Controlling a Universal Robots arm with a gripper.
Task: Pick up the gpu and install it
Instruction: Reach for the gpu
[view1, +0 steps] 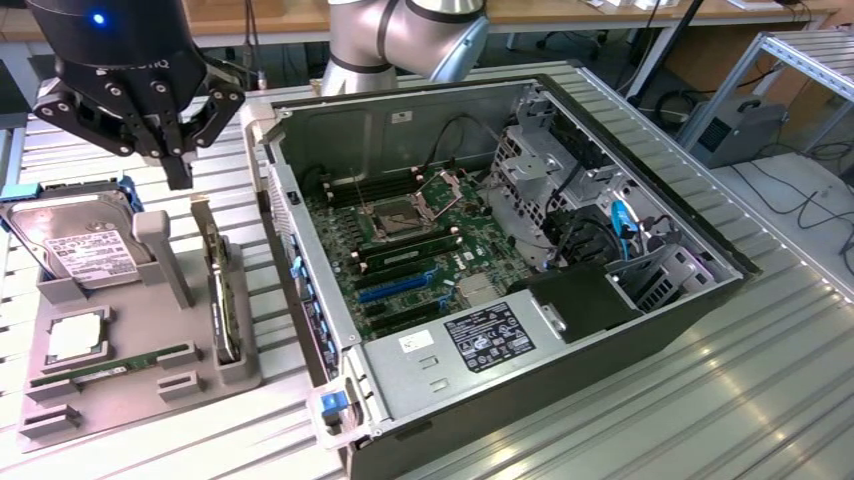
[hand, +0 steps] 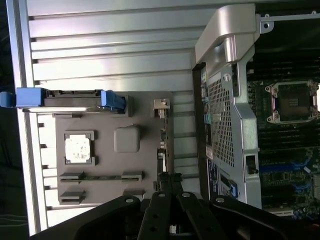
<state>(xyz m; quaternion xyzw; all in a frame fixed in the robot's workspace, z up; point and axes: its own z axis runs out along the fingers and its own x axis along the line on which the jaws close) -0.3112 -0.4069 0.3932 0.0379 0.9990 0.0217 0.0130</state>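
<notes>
Pincer (view1: 178, 178): shut, fingertips pressed together, holding nothing; it points down at the holder.
Pincer position: it hangs over the far end of the holder in the exterior view, close above the gpu's far end and not touching it; in the wrist view (hand: 169, 176) its tips line up with the card's edge.
Gpu (view1: 218, 290): stands on its long edge in a slot of the holder, on the side nearest the case; seen edge-on as a thin strip in the wrist view (hand: 161, 135). Not yet picked up or installed.
Holder (view1: 127, 395): grey tray on the desk, at the exterior view's left of the case, with an upright post beside the gpu.
Hard drive (view1: 80, 245): leans in the holder's far end on blue rails, white label showing.
Processor (view1: 74, 335): lies flat in a square pocket of the holder.
Memory stick (view1: 114, 365): stands on its long edge in clips beside the processor.
Case (view1: 441, 105): lies open on its side, motherboard (view1: 414, 260) facing up, its socket (view1: 400, 215) bare.
Desk (view1: 667, 400): ribbed metal, carrying holder and case.
</notes>
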